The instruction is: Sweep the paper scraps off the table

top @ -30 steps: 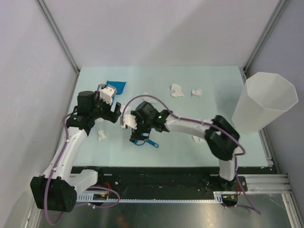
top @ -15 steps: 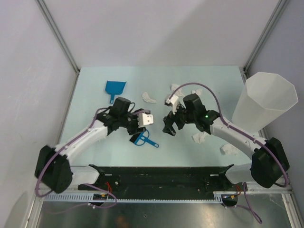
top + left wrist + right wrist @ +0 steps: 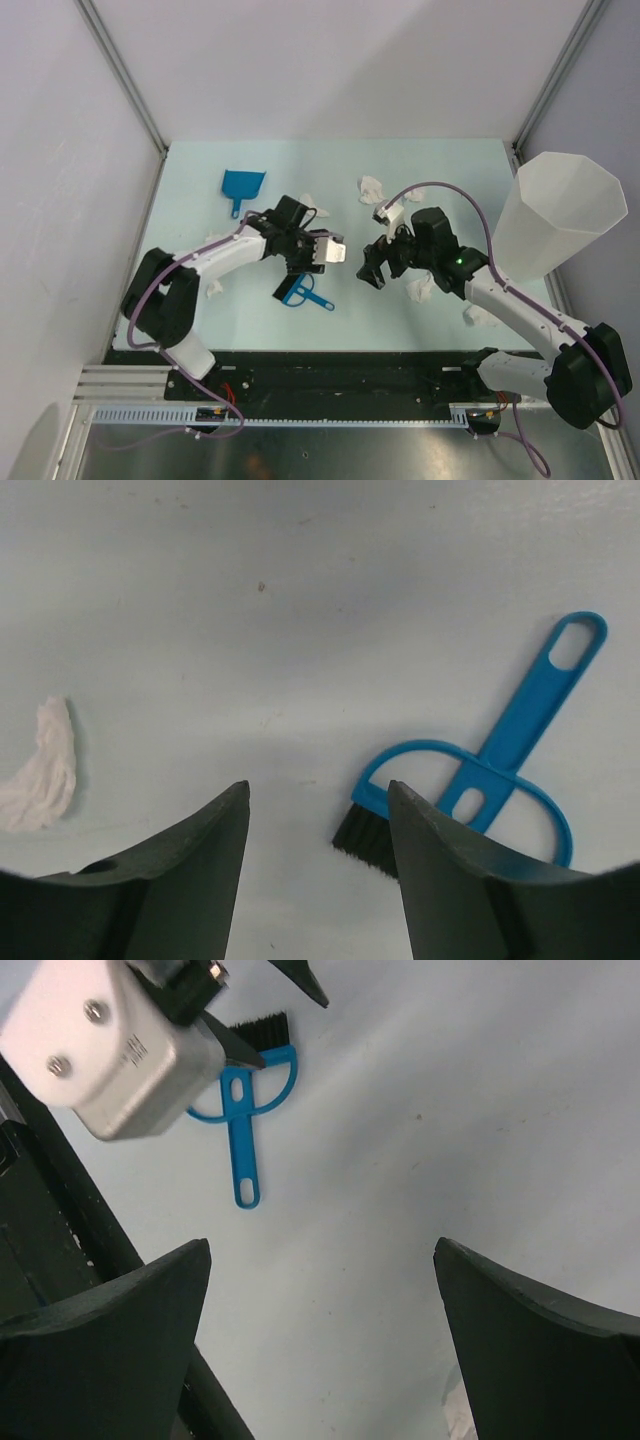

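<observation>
The left claw (image 3: 298,264) is being held open and low, with nothing gripped. The right claw (image 3: 374,272) is being held spread wider, also empty, facing the left one nearby.

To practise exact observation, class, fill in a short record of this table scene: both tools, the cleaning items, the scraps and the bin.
left tool: open, empty, just short of the brush
right tool: open, empty, over bare table
brush: blue, lying flat near the front middle
dustpan: blue, far left, apart from both tools
paper scraps: white wads, scattered, several on the right side
bin: tall, white, at the right side
table: pale green
</observation>
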Robot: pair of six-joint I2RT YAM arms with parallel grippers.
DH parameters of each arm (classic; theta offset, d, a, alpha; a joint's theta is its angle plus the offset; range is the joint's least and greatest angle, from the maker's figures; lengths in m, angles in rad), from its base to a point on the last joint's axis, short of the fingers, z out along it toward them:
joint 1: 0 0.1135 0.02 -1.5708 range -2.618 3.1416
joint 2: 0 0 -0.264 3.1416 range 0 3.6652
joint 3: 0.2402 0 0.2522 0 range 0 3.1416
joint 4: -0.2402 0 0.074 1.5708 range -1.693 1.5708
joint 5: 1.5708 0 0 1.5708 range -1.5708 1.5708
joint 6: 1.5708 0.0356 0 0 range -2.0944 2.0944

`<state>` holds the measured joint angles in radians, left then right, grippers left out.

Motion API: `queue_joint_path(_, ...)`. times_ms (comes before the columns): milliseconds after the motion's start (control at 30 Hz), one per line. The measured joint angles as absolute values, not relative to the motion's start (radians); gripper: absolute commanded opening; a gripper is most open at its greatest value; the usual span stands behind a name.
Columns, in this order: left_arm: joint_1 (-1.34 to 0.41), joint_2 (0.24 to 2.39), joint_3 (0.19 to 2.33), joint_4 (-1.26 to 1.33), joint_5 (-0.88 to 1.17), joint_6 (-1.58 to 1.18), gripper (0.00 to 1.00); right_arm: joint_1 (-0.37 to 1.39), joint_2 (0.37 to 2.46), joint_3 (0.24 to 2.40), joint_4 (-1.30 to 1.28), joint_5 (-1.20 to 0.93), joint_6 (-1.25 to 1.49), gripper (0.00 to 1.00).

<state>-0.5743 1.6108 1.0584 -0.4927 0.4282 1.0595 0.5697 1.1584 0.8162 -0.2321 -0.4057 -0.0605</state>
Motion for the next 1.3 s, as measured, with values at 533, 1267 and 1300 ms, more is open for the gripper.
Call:
queue_joint_path(533,-0.620,1.715,1.076,-0.556,0.335,1.222,0.56,0.567,1.135,0.786,-0.213,-0.423,-0.052,0.99)
queue_joint_path(1267,-0.612,1.804,1.123,-0.562,0.328,1.138,0.00,0.510,1.090,0.783,-0.203,-0.380,0.037,1.00)
queue_joint_path(1300,-0.599,1.803,1.129,-0.565,0.342,1.093,0.00,0.487,1.085,0.780,-0.196,-0.372,0.069,1.00)
